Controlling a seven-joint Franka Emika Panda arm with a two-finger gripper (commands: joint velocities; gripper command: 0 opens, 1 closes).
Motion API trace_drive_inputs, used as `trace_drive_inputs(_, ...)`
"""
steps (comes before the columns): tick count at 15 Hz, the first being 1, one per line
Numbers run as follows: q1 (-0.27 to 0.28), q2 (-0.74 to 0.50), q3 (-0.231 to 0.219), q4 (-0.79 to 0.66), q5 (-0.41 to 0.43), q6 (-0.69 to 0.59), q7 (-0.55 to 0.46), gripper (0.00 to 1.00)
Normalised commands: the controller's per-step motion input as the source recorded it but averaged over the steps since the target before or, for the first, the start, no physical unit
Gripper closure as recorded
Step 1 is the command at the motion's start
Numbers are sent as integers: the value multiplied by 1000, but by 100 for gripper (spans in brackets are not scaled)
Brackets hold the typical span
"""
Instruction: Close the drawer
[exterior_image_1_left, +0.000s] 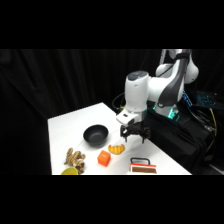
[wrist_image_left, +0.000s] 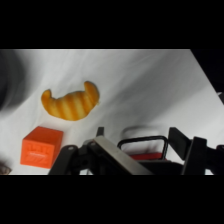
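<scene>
The drawer (exterior_image_1_left: 143, 167) is a small low box with reddish-brown and white bands, standing near the table's front edge. Its thin black loop handle (exterior_image_1_left: 140, 160) points toward the arm. My gripper (exterior_image_1_left: 135, 134) hangs open above the table, behind the drawer and apart from it. In the wrist view the loop handle (wrist_image_left: 145, 144) shows between the two fingers of the gripper (wrist_image_left: 137, 136), with a strip of the drawer's red front (wrist_image_left: 145, 156) under it. The black linkage hides the remainder of the drawer.
A black bowl (exterior_image_1_left: 95, 135) sits left of the gripper. A yellow croissant (exterior_image_1_left: 116, 148) (wrist_image_left: 71, 103) and an orange-red cube (exterior_image_1_left: 104, 158) (wrist_image_left: 42, 146) lie between bowl and drawer. A brown toy (exterior_image_1_left: 75, 159) and a yellow-green object (exterior_image_1_left: 70, 171) are at the front left.
</scene>
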Motion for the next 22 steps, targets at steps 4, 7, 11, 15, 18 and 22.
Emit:
trace_drive_inputs(4,23,209,74,-34,-159,377,73,0)
trace_drive_inputs(7,53,145,58,33,-253,242,202,0)
trace_drive_inputs(11,132,131,12,135,-318,122,307,0)
trace_drive_inputs(15,200,189,-35,286,-323,6,328,0)
trace_drive_inputs(18,225,241,-69,386,-279,-89,271,0)
trace_drive_inputs(22,219,262,-68,440,-224,-157,208,0)
